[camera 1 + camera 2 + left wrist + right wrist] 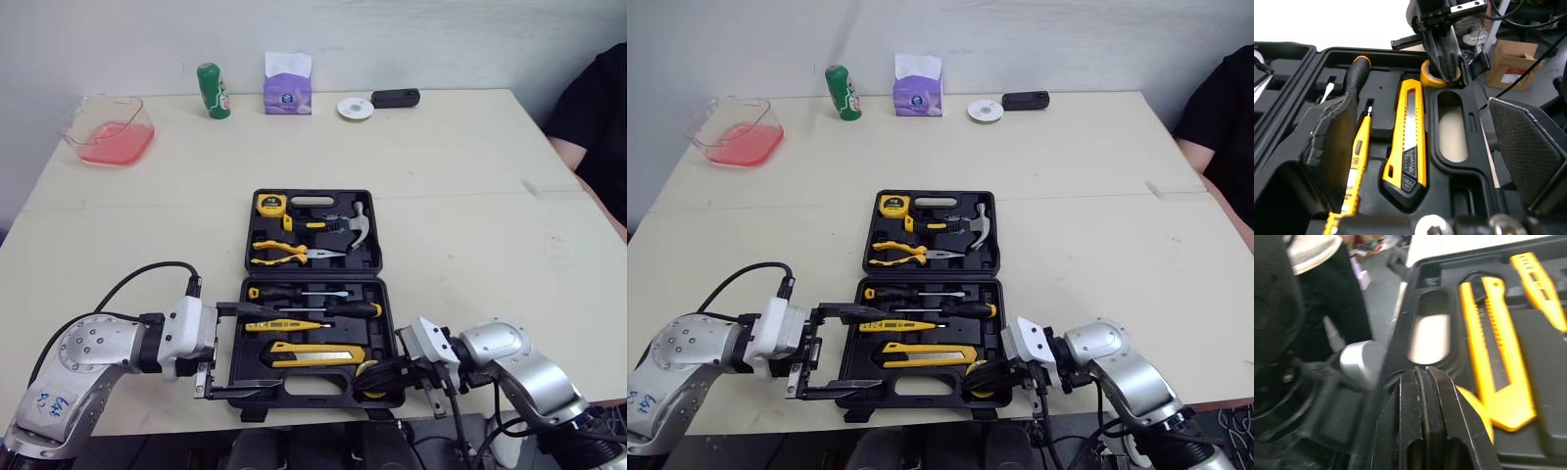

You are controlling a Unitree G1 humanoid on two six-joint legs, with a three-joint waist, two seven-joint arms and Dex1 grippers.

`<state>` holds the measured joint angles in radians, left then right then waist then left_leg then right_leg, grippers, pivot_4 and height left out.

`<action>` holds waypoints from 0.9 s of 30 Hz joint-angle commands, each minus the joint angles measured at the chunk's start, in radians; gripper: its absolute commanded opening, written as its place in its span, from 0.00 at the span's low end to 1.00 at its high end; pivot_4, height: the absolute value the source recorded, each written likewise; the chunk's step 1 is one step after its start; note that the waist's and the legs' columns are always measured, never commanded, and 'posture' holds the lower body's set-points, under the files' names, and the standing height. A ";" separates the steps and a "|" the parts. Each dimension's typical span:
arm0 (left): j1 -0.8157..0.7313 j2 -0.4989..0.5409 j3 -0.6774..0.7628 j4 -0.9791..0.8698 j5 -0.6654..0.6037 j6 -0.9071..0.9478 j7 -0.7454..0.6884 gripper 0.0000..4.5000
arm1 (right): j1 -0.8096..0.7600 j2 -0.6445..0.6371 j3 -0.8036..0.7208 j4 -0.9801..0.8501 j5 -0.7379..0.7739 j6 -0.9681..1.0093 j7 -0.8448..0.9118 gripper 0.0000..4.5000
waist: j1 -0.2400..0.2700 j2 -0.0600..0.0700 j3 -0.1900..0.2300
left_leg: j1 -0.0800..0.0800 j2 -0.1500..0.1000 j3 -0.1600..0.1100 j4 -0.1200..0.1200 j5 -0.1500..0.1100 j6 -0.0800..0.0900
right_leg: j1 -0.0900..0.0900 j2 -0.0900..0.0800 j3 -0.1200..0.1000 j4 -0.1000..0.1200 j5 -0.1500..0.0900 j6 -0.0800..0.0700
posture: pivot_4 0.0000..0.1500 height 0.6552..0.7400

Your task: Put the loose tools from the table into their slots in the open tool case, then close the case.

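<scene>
We see the case (313, 276) open mid-surface (470, 225), its slots filled. L tool (279, 349) is spread wide at the case's near-left corner, w/ one finger over the near half and the other along the near rim. R tool (367, 372) is clenched, tips poking into the yellow roll (1426, 77) at the near-right corner.

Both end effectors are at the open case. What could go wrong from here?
The right end effector, shut, has its tips at the yellow roll; pulling back might drag the roll out of its slot. The left end effector is open with one finger inside the tool case; folding it shut now might pinch that finger. The case lies close to the near edge of the table, so a shove might slide it off.
</scene>
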<state>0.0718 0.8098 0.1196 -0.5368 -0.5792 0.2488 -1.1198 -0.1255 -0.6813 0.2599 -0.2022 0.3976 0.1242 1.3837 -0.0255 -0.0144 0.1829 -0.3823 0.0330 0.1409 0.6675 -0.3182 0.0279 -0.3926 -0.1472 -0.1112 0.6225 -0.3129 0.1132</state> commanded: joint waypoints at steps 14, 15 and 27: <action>-0.041 0.028 0.026 -0.008 0.001 0.014 0.021 1.00 | -0.011 -0.015 0.117 0.182 -0.208 -0.098 -0.088 0.01 | -0.002 -0.009 -0.010 | 0.017 0.013 -0.002 -0.003 -0.006 -0.013 | 0.016 0.004 0.004 -0.003 -0.002 -0.009 | 1.00 1.00; -0.044 0.029 0.026 -0.009 0.000 0.017 0.022 1.00 | -0.012 -0.014 0.118 0.184 -0.201 -0.097 -0.089 0.01 | -0.002 -0.009 -0.010 | 0.018 0.015 -0.002 -0.003 -0.005 -0.014 | 0.017 0.006 0.005 -0.003 -0.002 -0.011 | 1.00 1.00; -0.044 0.035 0.067 -0.009 -0.018 0.059 0.044 1.00 | -0.008 -0.066 -0.016 -0.024 0.122 0.034 0.014 0.01 | 0.010 -0.001 -0.006 | 0.019 0.020 -0.001 -0.003 -0.006 -0.016 | 0.015 0.012 0.007 -0.004 -0.004 -0.016 | 1.00 1.00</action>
<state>0.0174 0.8479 0.1521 -0.5338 -0.5794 0.3069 -1.0909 -0.1501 -0.7200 0.2971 -0.1647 0.4459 0.0931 1.3958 -0.0152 -0.0154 0.1770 -0.3667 0.0526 0.1400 0.6645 -0.3248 0.0128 -0.3799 -0.1361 -0.1046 0.6186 -0.3169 0.0976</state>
